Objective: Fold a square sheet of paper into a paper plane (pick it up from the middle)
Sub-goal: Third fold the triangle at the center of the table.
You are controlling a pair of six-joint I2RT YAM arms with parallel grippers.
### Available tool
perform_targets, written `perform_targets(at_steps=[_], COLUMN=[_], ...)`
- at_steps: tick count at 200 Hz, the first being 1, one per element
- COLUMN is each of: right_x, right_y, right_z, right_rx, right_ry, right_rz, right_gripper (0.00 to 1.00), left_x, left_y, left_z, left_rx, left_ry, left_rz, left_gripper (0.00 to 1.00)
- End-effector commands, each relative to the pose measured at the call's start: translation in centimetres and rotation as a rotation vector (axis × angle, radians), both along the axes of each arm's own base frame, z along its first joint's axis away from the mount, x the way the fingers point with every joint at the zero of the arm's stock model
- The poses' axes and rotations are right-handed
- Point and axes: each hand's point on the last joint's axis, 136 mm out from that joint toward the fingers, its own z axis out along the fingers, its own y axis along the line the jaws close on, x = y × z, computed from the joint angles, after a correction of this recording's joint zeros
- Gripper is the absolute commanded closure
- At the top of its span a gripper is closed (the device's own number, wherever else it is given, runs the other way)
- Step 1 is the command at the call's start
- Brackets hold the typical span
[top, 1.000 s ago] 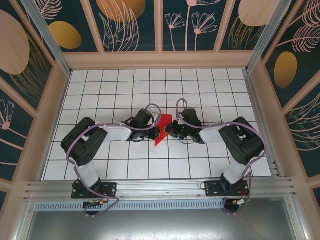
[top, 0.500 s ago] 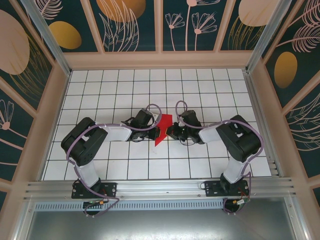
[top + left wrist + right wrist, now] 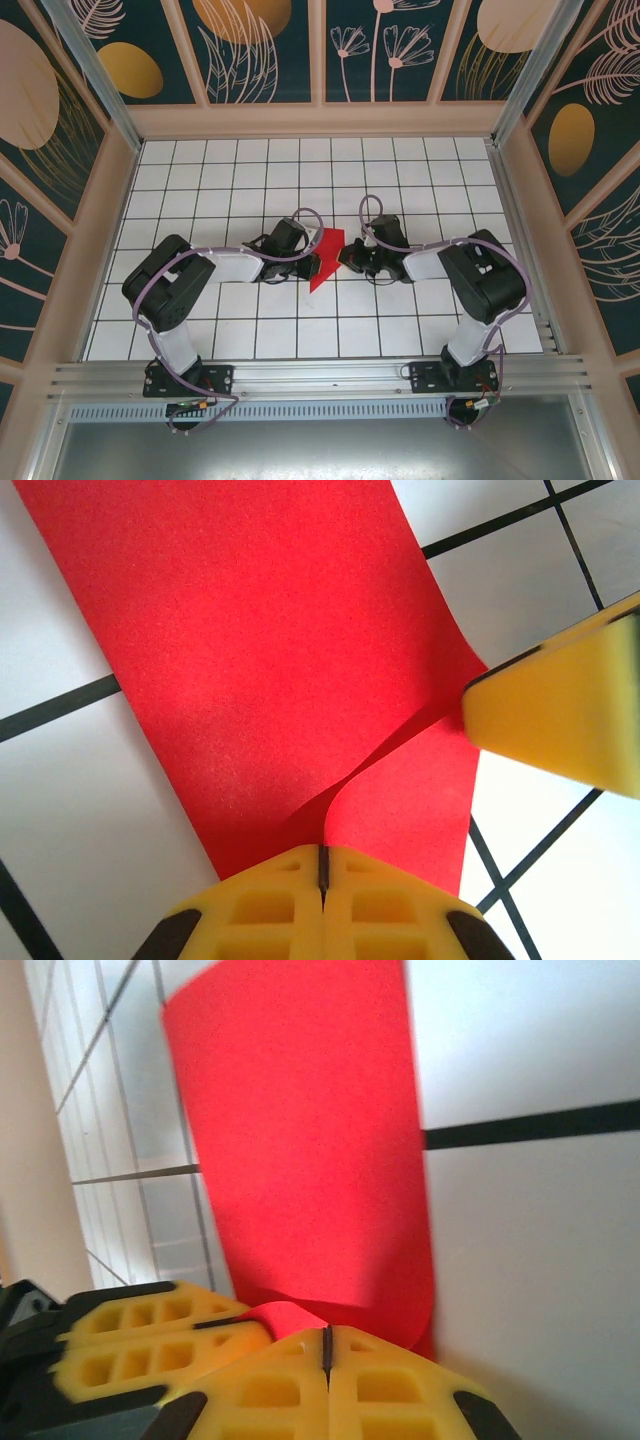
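The square sheet of paper [image 3: 321, 274] is bright red and folded into a narrower layered shape, lying mid-table between both arms. My left gripper [image 3: 310, 256] is at its left side, and in the left wrist view it [image 3: 322, 855] is shut, with a raised fold of the paper [image 3: 270, 660] running into the seam of its jaws. My right gripper [image 3: 347, 258] is at the paper's right edge, its jaws [image 3: 326, 1338] also shut, and the paper [image 3: 300, 1150] curves up straight from them. The right fingertips [image 3: 560, 715] touch the paper's edge where the raised fold ends.
A white gridded tabletop [image 3: 240, 180] lies inside tall, dark teal patterned walls with beige frames [image 3: 320, 120]. An aluminium rail [image 3: 320, 375] runs along the near edge by the arm bases. The left gripper's yellow fingers [image 3: 150, 1345] sit close beside the right jaws.
My right gripper has drawn back to the right, from over the paper to its right edge. The left arm and the paper's place on the table stay the same.
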Motion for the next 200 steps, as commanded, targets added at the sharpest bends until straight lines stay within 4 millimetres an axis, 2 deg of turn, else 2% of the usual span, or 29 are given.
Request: perform_targets(at_steps=[1,28,74,100,147,200], right_x=[0.2,0.0,1.9,2.3,2.0,0.9], right_y=[-0.4,-1.0,-1.3,-1.2,-0.6,-1.7], right_z=[-1.1,-1.3,3.0,3.5,1.9,-1.4], right_rx=[-0.032,-0.061,-0.01,0.017,0.053,-0.023], right_ry=[-0.001,0.006,-0.081,-0.09,-0.046,0.022], right_rz=[-0.003,-0.013,-0.02,-0.01,-0.002,-0.017], right_gripper=[1.0,1.0,1.0,1.0,1.0,1.0], left_x=[-1.6,-1.7,-1.7,-1.6,-1.6,-1.7], left_y=[1.5,1.5,1.5,1.4,1.4,1.5], left_z=[-2.7,-2.7,-2.6,-2.6,-2.6,-2.7], left_rx=[0.085,0.089,0.086,0.085,0.085,0.087], left_ry=[0.084,0.084,0.083,0.083,0.086,0.089], left_rz=[-0.015,-0.017,-0.019,-0.02,-0.021,-0.021], left_gripper=[1.0,1.0,1.0,1.0,1.0,1.0])
